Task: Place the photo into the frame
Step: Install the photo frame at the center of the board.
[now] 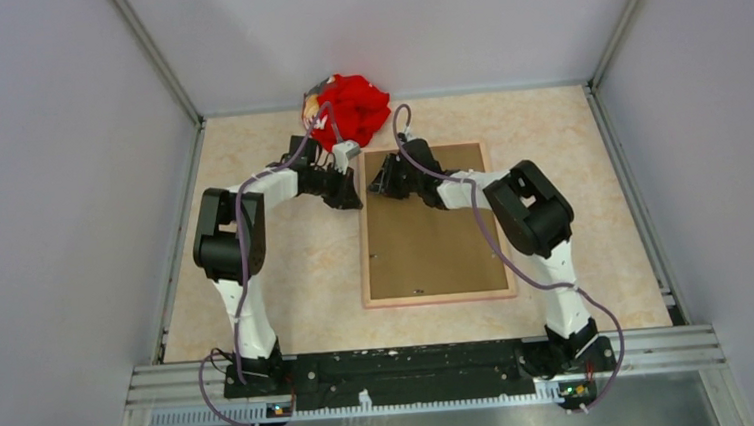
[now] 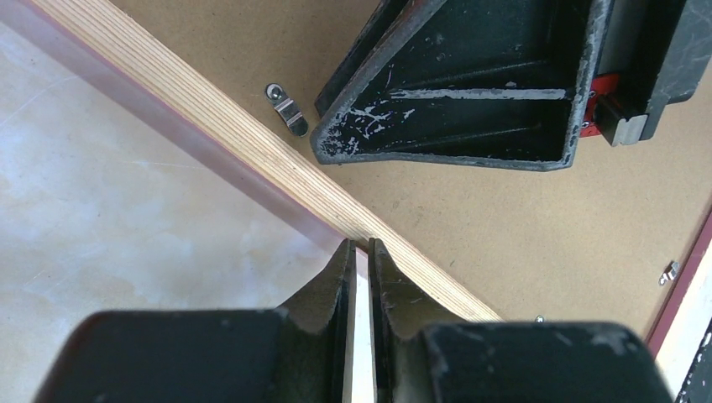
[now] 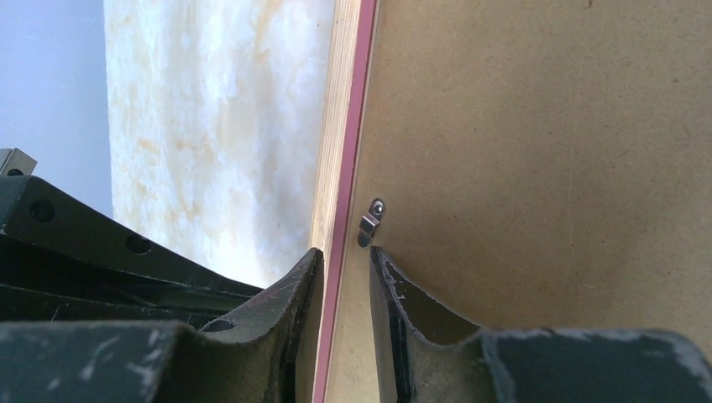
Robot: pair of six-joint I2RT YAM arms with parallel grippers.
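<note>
The frame (image 1: 439,297) lies face down on the table with its brown hardboard backing (image 1: 430,239) up. The photo is hidden from all views. My left gripper (image 1: 357,192) sits at the frame's left rail, nearer its far end. In the left wrist view its fingers (image 2: 358,243) are shut to a thin slit with nothing between them, tips against the light wood rail (image 2: 210,113). My right gripper (image 1: 381,185) rests just inside that rail. In the right wrist view it (image 3: 346,252) stands slightly open astride the pink inner edge (image 3: 342,126), beside a small metal clip (image 3: 370,222).
A red cloth bundle (image 1: 351,110) lies at the back of the table behind both grippers. Grey walls close in the left, right and far sides. Another clip (image 2: 287,109) and the right gripper's finger (image 2: 470,92) show in the left wrist view.
</note>
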